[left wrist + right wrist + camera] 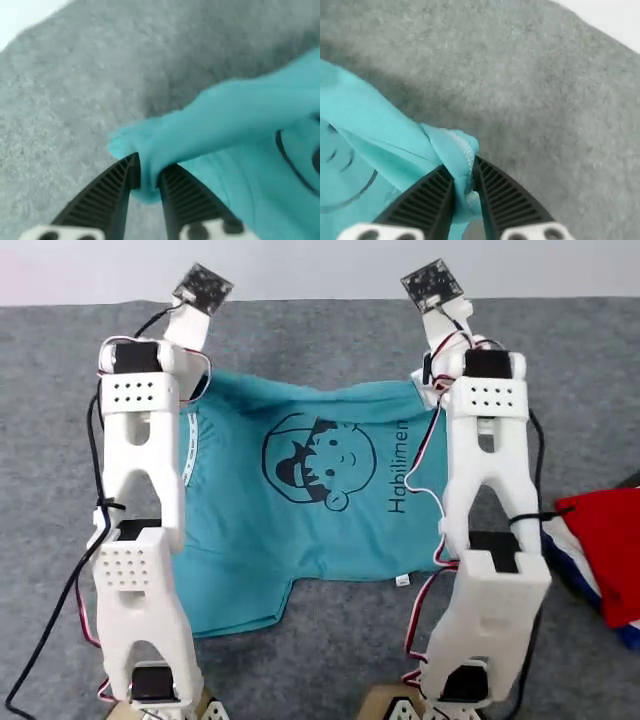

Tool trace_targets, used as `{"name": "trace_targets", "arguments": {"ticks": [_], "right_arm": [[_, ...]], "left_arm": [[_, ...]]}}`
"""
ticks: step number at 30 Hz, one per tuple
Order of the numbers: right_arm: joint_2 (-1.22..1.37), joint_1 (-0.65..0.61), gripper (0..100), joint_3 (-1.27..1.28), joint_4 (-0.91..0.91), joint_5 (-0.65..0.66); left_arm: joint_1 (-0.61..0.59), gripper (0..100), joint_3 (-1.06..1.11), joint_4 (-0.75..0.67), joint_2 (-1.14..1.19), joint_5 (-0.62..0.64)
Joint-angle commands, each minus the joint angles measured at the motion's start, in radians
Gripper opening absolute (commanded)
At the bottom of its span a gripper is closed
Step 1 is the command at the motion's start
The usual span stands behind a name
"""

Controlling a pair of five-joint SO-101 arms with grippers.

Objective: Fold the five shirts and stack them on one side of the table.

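Shirt [300, 520] lies spread on desk [330, 350] between both arms, left tool [149, 165] on its far-left corner, right tool [462, 170] on far-right corner, cloth pile [605, 540] at right edge.

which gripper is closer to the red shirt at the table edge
Right. The right gripper grips the teal shirt at its corner on the red shirt side; the left gripper grips the far corner, across the teal shirt.

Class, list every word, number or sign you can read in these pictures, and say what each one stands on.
Lettering on the teal shirt, beside the cartoon face: one line, not readable whole; the letters "Habilimen" can be read.
White tag at the shirt's hem: too small to read.
White collar strip: marks too small to read.
No numbers or signs can be read.
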Motion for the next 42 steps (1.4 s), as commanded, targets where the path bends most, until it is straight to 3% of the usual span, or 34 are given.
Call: {"name": "trace_targets", "arguments": {"ticks": [1,4,9,17,24,42], "right_arm": [[-0.128,-0.005,0.9,-0.083,0.114,0.011],[-0.156,-0.008,0.9,-0.083,0.228,0.011],[-0.162,-0.016,0.9,-0.083,0.42,0.011],[-0.16,-0.016,0.9,-0.077,0.602,0.011],[-0.211,-0.015,0.9,-0.032,0.618,0.011],[-0.403,-0.019,0.9,0.451,0.613,0.011]], "left_arm": [[0.002,0,-0.097,0.157,-0.025,-0.094],[0.015,0,-0.137,0.275,-0.025,-0.196],[0.018,0,-0.077,0.276,-0.038,-0.287],[0.058,0,0.377,0.276,-0.261,-0.557],[0.083,0,0.763,0.275,-0.574,-0.717],[0.061,0,1.273,0.275,-1.02,-1.033]]}}
